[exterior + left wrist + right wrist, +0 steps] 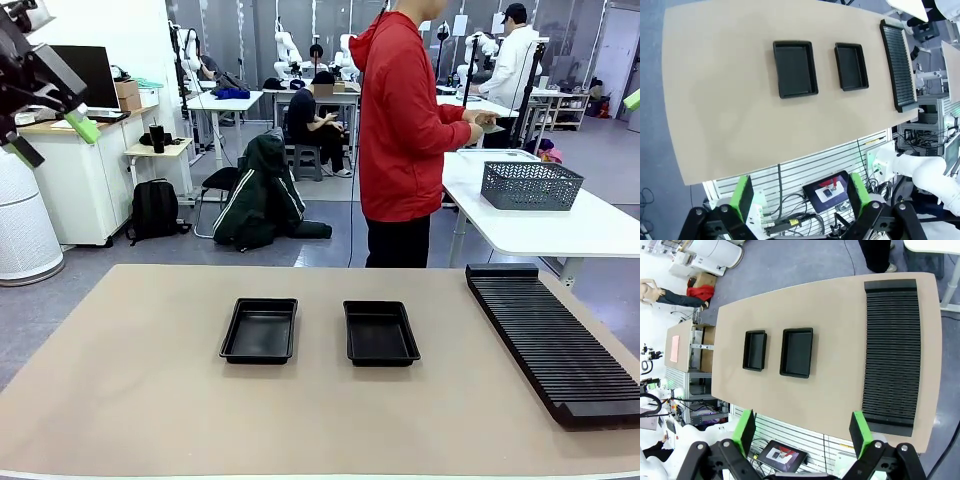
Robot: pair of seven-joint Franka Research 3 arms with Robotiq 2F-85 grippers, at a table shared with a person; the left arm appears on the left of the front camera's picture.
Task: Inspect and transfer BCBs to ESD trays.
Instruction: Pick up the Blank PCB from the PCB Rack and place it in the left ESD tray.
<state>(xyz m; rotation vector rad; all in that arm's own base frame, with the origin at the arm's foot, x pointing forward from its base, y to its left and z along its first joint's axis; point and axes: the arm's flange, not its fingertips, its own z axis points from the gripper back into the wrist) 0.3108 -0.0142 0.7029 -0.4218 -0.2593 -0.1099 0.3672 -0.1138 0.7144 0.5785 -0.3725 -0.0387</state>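
Two empty black ESD trays sit side by side at the middle of the tan table, the left tray (259,330) and the right tray (380,333). Both appear from above in the left wrist view (795,68) (851,66) and in the right wrist view (754,350) (797,352). No BCBs are in view. My left gripper (52,138) (801,197) hangs high at the upper left, open and empty. My right gripper (802,432) is also high above the table, open and empty; one of its green fingertips (632,99) pokes in at the right edge.
A long black ribbed rack (555,340) (898,64) (891,350) lies along the table's right side. A person in a red hoodie (400,130) stands beyond the far edge, turned toward a white table with a grey mesh basket (530,185).
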